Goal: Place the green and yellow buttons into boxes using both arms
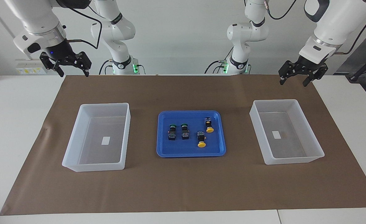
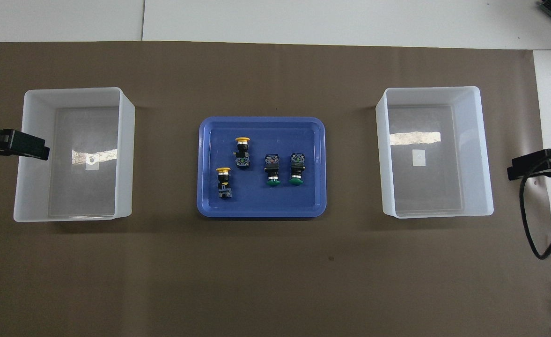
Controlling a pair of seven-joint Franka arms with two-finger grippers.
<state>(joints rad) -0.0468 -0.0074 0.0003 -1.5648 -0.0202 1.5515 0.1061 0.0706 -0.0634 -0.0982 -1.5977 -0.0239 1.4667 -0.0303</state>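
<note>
Two green buttons (image 1: 172, 132) (image 1: 184, 131) and two yellow buttons (image 1: 209, 124) (image 1: 201, 139) lie in the blue tray (image 1: 189, 154) at the table's middle. In the overhead view the green buttons (image 2: 271, 171) (image 2: 297, 169) and yellow buttons (image 2: 242, 152) (image 2: 224, 182) lie in the tray (image 2: 261, 213). One empty box (image 1: 105, 105) (image 2: 429, 89) stands toward the right arm's end, the other (image 1: 276, 101) (image 2: 74, 91) toward the left arm's end. My right gripper (image 1: 74, 74) (image 2: 518, 166) is open and empty, raised by its box. My left gripper (image 1: 294, 82) (image 2: 36, 149) is open and empty, raised by its box.
A brown mat (image 1: 183, 186) covers most of the white table (image 1: 15, 124). Each box has a small white label (image 1: 105, 140) on its floor. A black cable (image 2: 532, 234) hangs from the right arm over the mat's edge.
</note>
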